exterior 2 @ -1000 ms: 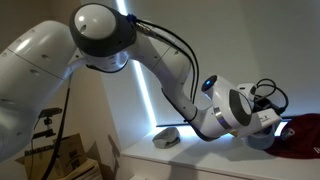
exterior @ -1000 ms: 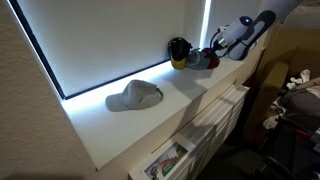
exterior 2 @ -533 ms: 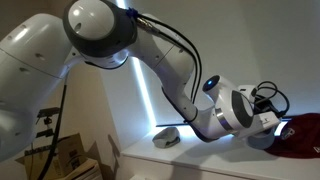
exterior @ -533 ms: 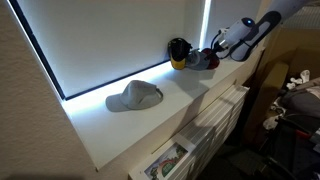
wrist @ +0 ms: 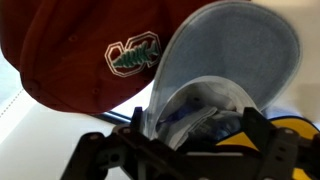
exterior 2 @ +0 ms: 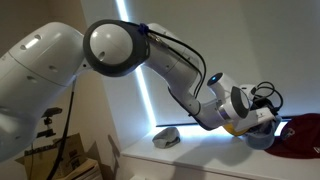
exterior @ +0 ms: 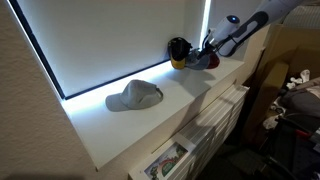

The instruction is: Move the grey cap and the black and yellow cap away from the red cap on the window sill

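In the wrist view the dark red cap (wrist: 70, 50), with a green and pale mark, fills the upper left. The bluish-grey cap (wrist: 235, 50) lies against it, brim up and underside showing. A yellow piece of the black and yellow cap (wrist: 288, 124) shows at the right. My gripper (wrist: 190, 150) is open, its fingers on either side of the grey cap's crown. In an exterior view the gripper (exterior: 207, 55) is at the grey cap (exterior: 200, 62), next to the black and yellow cap (exterior: 178, 50). The red cap (exterior 2: 302, 135) lies at the sill's end.
A pale light-grey cap (exterior: 135, 96) lies alone on the white window sill (exterior: 110, 130), away from the others; it also shows in an exterior view (exterior 2: 167, 137). A bright window pane backs the sill. A radiator and clutter stand below it.
The wrist has tipped and moved in closer over the grey cap. The caps have not moved.
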### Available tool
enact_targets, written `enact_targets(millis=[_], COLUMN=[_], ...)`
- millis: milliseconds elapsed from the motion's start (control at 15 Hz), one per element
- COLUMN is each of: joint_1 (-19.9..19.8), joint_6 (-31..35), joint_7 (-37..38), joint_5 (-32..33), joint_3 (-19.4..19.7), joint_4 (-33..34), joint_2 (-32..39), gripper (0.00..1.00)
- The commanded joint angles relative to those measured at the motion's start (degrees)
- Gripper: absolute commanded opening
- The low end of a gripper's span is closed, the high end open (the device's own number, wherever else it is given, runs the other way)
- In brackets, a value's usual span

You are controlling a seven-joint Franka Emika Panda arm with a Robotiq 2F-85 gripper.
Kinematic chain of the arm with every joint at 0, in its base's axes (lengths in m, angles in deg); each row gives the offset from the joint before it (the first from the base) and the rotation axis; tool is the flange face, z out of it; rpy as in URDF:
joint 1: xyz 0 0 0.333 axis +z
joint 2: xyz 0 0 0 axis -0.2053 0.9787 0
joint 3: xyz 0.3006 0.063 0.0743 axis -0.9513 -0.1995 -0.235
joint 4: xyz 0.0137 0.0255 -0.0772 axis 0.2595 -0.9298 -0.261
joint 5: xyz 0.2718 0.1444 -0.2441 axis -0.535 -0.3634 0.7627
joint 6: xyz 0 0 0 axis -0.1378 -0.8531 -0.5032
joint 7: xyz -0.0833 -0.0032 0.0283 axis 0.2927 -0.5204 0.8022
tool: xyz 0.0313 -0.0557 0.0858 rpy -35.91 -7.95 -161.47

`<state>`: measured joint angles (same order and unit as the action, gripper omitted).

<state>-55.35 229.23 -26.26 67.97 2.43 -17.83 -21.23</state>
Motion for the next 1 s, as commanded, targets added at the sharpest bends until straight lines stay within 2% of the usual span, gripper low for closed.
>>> enact_targets(millis=[0, 200, 267, 333, 533, 933], joint_1=[-1.16, -4.49, -5.01, -4.97, -0.96, 8.51], joint_6=[-0.73, -3.82, -5.83, -7.60, -16.32, -30.66], joint_7=[-1.16, -4.71, -6.06, -6.53, -8.11, -10.89], joint_5=[-0.32, -1.52, -1.94, -2.52, -5.41, -9.88], joint_3=[-2.33, -10.71, -13.44, -15.17, -19.22, -22.03], joint_4=[-0.31, 1.73, 3.62, 4.88, 15.20, 34.13], joint_2=[0.40, 3.97, 5.92, 7.11, 13.04, 21.52], gripper=[1.00, 1.00, 0.75, 0.74, 0.53, 0.09])
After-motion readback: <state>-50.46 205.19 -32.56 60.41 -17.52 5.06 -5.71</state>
